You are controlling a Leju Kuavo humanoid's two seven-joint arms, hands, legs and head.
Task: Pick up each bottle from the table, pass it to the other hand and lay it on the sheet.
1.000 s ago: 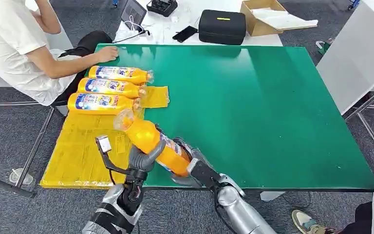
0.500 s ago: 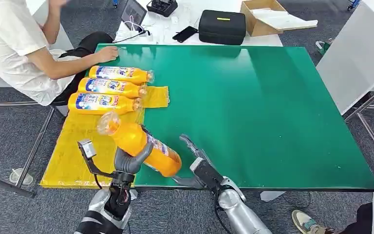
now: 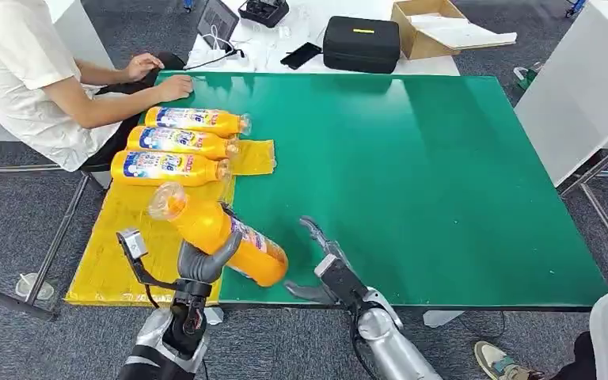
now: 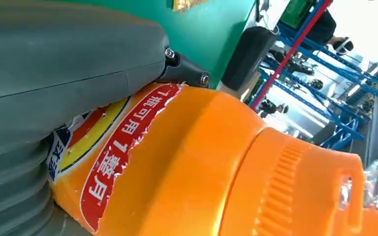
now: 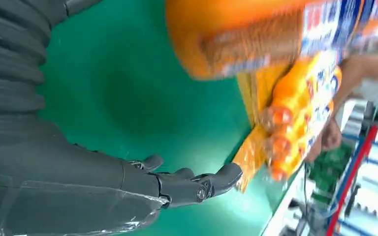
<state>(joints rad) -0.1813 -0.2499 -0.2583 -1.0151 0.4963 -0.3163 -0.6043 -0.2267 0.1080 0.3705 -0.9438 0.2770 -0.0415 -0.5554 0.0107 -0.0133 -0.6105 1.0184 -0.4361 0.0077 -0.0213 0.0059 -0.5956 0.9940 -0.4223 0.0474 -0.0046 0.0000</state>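
My left hand (image 3: pixel 203 261) grips an orange bottle (image 3: pixel 220 233) around its body, holding it tilted above the near edge of the yellow sheet (image 3: pixel 127 245), cap end up and to the left. The left wrist view shows the same orange bottle (image 4: pixel 187 167) close up with its red label against my thumb. My right hand (image 3: pixel 326 265) hangs open just right of the bottle's base, apart from it, over the green table (image 3: pixel 412 174). Three more bottles (image 3: pixel 176 142) lie side by side on the sheet's far end. In the right wrist view, my right hand's fingers (image 5: pixel 197 184) spread over green.
A person in a white shirt (image 3: pixel 16 71) sits at the table's far left corner, one hand (image 3: pixel 176 85) on the green surface near the lying bottles. A black case (image 3: pixel 361 43) and a cardboard box (image 3: pixel 435 28) stand behind the table. Another person's shoe (image 3: pixel 499 364) is at lower right.
My right hand let go of the bottle and drew back to the right. My left hand carried the bottle leftward toward the sheet. The person's raised hand came down.
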